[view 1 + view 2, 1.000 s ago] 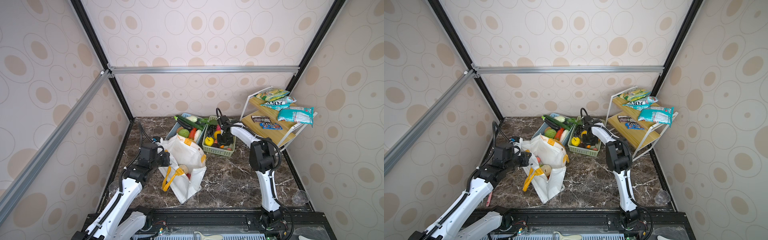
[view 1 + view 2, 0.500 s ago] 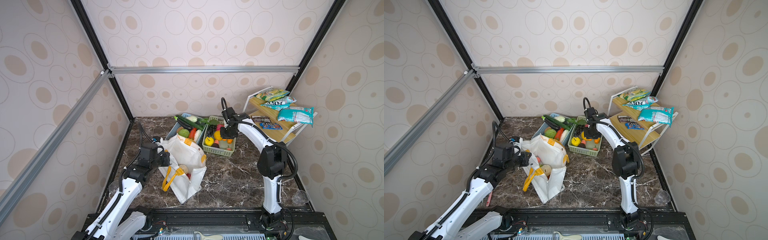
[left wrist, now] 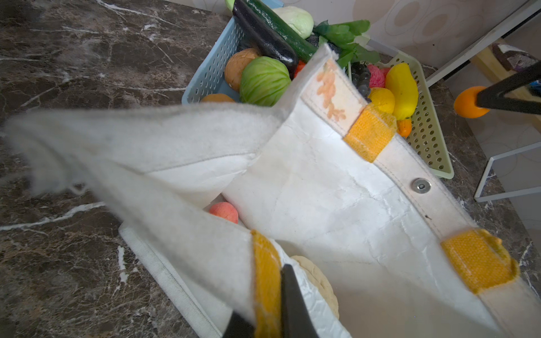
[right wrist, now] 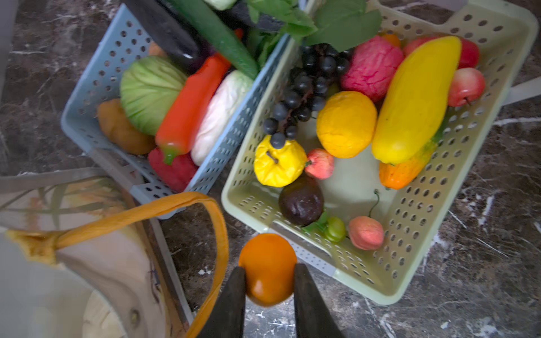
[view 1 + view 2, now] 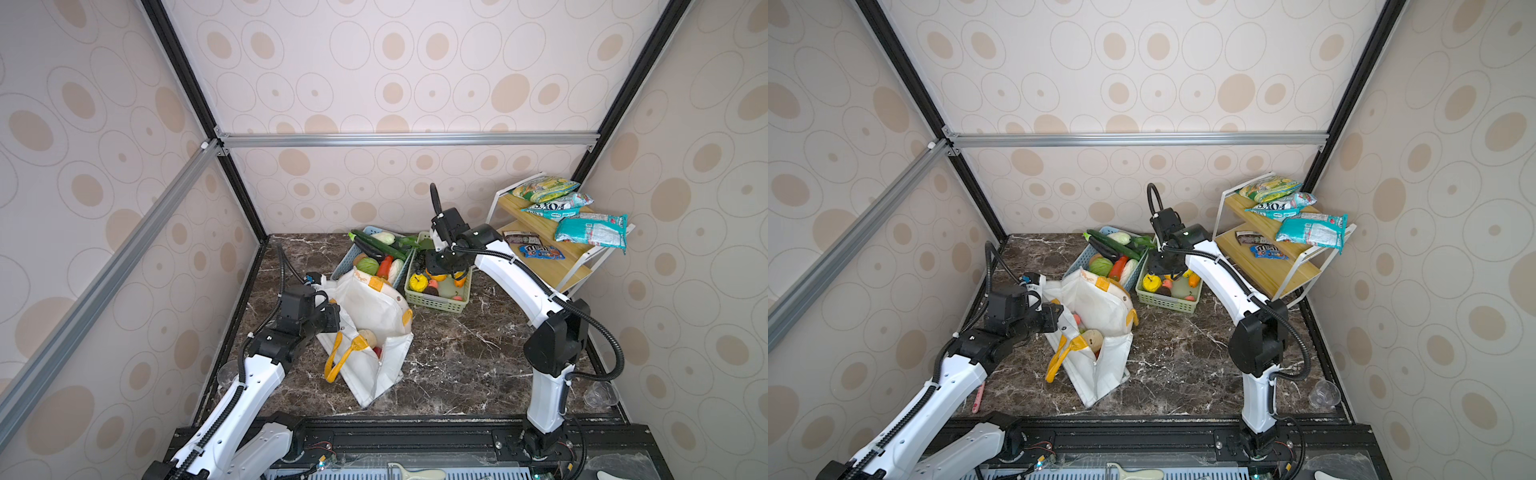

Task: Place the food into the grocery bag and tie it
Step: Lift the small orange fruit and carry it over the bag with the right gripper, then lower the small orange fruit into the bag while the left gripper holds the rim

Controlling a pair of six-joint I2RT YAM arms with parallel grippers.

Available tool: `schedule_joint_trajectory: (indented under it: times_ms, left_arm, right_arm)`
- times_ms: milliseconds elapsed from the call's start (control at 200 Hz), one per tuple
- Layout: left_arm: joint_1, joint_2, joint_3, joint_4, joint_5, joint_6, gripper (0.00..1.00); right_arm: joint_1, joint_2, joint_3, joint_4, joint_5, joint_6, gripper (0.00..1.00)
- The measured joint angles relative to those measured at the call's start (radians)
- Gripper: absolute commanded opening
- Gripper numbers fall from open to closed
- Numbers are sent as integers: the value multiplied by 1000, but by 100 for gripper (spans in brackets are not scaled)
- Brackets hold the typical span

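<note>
The white grocery bag [image 5: 374, 307] stands open at the middle left in both top views, its orange handle [image 5: 338, 359] hanging over the front. My left gripper [image 3: 268, 307] is shut on the bag's near rim at a yellow strap tab [image 3: 265, 272]. Inside lie a pink fruit [image 3: 224, 211] and a tan round piece [image 3: 319, 281]. My right gripper [image 4: 268, 281] is shut on a small orange fruit [image 4: 268, 267], held above the green basket's [image 4: 380, 295] edge on the bag side. More food fills that basket: grapes [image 4: 307, 85], a long yellow fruit [image 4: 415, 99] and a yellow-orange ball [image 4: 347, 124].
A blue basket [image 5: 345, 262] of vegetables stands behind the bag, touching the green basket [image 5: 440, 302]. A wooden rack [image 5: 552, 266] with snack packets fills the back right corner. A clear cup [image 5: 598, 395] sits at the front right.
The right arm's elbow has swung out to the right and the gripper has lifted above the green basket with the orange fruit. The left arm and the bag have stayed still.
</note>
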Motion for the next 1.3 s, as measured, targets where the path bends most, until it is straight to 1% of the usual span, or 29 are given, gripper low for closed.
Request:
schedule_joint_trajectory:
  times_ms: [370,625,780,970,1300]
  left_arm:
    - [0,0,0,0,0,0,0]
    - [0,-3,0,-2,0,0,0]
    - [0,-4,0,-4,0,0,0]
    - [0,-4,0,-5,0,0,0]
    - [0,-4,0,-4,0,-5,0]
  right_arm:
    - [180,-11,3,39,-1,6,28]
    - [272,-5,73,35,-1,3,28]
    - [310,12,84,44,-19,5,28]
    - [344,70,84,58,-46,11,28]
    - [356,138,84,83,-80,26,28]
